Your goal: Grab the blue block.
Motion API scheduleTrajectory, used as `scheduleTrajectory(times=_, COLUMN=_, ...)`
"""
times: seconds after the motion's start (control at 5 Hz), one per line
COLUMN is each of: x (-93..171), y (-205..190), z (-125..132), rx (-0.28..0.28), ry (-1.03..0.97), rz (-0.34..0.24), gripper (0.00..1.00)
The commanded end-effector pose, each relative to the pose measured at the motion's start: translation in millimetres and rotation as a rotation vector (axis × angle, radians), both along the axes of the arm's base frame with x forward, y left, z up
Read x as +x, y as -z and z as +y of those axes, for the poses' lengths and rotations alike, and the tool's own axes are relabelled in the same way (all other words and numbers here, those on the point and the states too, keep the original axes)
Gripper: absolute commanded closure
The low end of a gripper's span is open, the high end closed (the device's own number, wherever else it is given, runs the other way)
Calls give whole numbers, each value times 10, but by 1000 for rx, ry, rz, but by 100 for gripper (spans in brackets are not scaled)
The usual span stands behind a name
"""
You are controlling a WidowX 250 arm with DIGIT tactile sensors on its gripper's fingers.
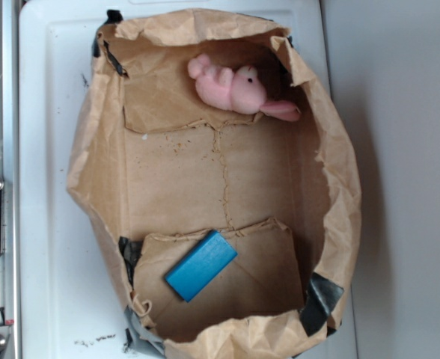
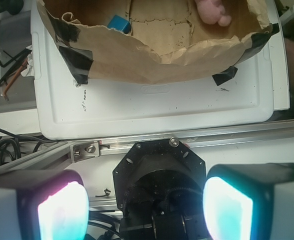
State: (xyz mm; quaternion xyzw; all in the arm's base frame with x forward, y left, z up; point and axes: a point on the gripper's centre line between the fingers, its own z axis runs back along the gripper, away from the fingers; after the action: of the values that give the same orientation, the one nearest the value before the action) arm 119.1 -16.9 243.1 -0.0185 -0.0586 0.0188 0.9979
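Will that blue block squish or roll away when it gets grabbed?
The blue block looks stiff, with crisp edges, so probably no squishing. It lies flat on the paper bag floor, so rolling seems unlikely. Its smooth faces might slip between the fingers.

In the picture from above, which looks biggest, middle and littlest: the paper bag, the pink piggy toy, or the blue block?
1. The paper bag, by far the biggest; it holds both others.
2 and 3. The pink plush toy, then the blue block, which looks clearly shorter.

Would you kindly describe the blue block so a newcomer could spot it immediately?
Look inside the opened brown paper bag on the white tray. The blue block lies flat on the bag's floor at the end opposite the pink plush toy. It alone is hard-edged, rectangular and bright blue.
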Motion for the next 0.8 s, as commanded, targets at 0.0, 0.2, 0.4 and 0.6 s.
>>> scheduleTrajectory(times=0.0, x=0, y=0, z=0, rx=0, ry=0, rz=0, gripper=0)
scheduleTrajectory(times=0.2, x=442, y=129, z=36, rx=30, ry=-96, rz=-11, gripper=0)
scheduleTrajectory(times=0.4, x=674, y=191, z=38, rx=41, ry=-141, rz=-46, gripper=0)
scheduleTrajectory(times=0.6, x=875, y=266, z=57, rx=4, ry=-276, rz=-120, gripper=0)
